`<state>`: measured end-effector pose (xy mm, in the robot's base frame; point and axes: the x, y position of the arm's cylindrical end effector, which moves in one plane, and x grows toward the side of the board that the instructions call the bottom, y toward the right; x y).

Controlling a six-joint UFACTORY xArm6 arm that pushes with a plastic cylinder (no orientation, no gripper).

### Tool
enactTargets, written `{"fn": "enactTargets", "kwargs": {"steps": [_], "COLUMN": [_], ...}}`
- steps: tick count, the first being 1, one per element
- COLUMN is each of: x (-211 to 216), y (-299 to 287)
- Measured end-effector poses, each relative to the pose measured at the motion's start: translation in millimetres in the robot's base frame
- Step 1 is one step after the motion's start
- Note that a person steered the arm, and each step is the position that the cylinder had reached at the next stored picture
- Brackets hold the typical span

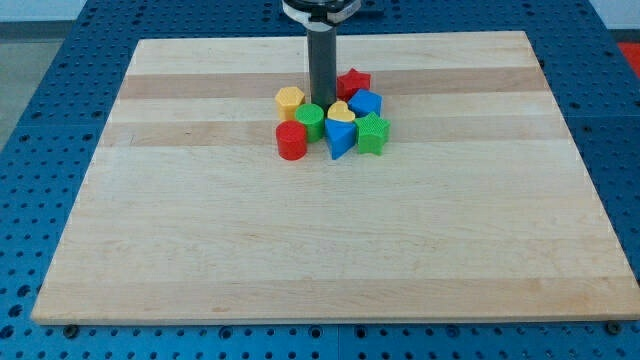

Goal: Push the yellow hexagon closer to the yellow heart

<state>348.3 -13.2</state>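
my tip sits on the desk between yellow hexagon and yellow heart, no gripper visible.

Tip sits just right of yellow hexagon, above green block, left of yellow heart; cluster tight on surface.

Yellow hexagon, yellow heart, pale striped board
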Motion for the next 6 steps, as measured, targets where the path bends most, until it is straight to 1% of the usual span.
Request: {"fn": "enactTargets", "kwargs": {"steps": [1, 2, 3, 4, 5, 6], "x": [-17.8, -42.9, -49.1, -27.0, -11.4, -13.3], "y": [0.0, -23.6, -59.2, -83.4, -78.5, -44.5]}}
